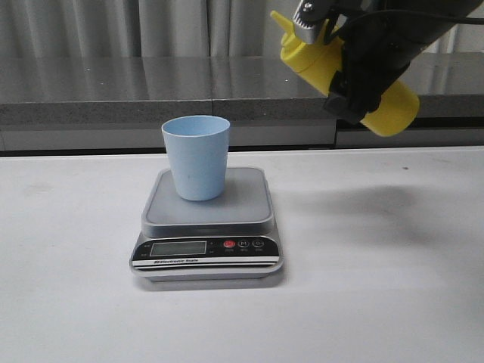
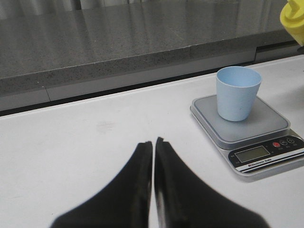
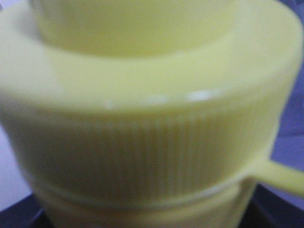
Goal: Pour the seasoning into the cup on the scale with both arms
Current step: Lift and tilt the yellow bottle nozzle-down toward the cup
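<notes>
The pale blue cup [image 1: 197, 156] stands upright on the grey platform of the scale [image 1: 208, 223]; both also show in the left wrist view, the cup [image 2: 237, 92] on the scale [image 2: 249, 127]. My right gripper [image 1: 355, 72] is shut on the yellow seasoning bottle [image 1: 344, 72], held tilted high at the upper right, nozzle pointing up-left, well above and right of the cup. The right wrist view is filled by the bottle's ribbed collar [image 3: 142, 137] and its tether [image 3: 280, 175]. My left gripper [image 2: 153, 142] is shut and empty, over the table left of the scale.
A grey stone ledge [image 1: 151, 91] runs along the back of the white table [image 1: 378, 287]. The scale's black panel with its LCD and red button [image 1: 229, 244] faces the front. A corner of the yellow bottle [image 2: 293, 19] shows at the edge of the left wrist view.
</notes>
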